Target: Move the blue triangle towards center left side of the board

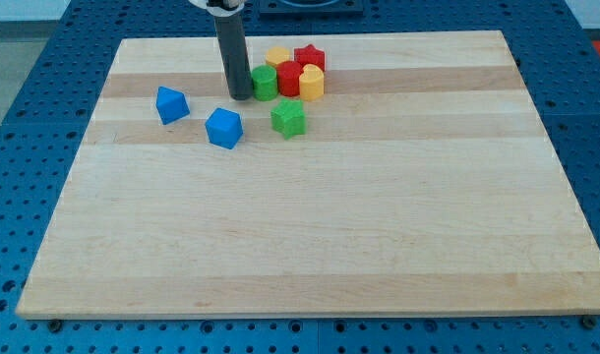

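The blue triangle-like block (171,104) lies near the view's top left of the wooden board (310,236). A second blue block (223,128), closer to a cube, lies to its lower right. My tip (240,97) rests on the board at the end of the dark rod. It stands right of the triangle with a clear gap and just above the blue cube. The tip stands against the left side of a green block (265,84).
A tight cluster sits right of the tip: a red block (289,78), a yellow block (313,85), a red star-like block (309,58) and a yellow block (277,56). A green star-like block (289,118) lies just below the cluster.
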Action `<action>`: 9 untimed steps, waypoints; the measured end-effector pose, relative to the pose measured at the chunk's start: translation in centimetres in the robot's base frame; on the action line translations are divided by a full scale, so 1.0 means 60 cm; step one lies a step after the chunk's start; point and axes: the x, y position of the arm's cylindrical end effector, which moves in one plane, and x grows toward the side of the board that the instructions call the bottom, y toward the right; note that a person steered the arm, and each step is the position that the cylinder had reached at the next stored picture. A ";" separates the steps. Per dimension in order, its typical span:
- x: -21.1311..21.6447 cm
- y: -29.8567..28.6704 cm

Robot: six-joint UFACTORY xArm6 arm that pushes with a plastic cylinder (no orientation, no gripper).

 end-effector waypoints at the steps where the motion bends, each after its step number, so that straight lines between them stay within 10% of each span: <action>1: 0.000 -0.003; 9: 0.057 -0.251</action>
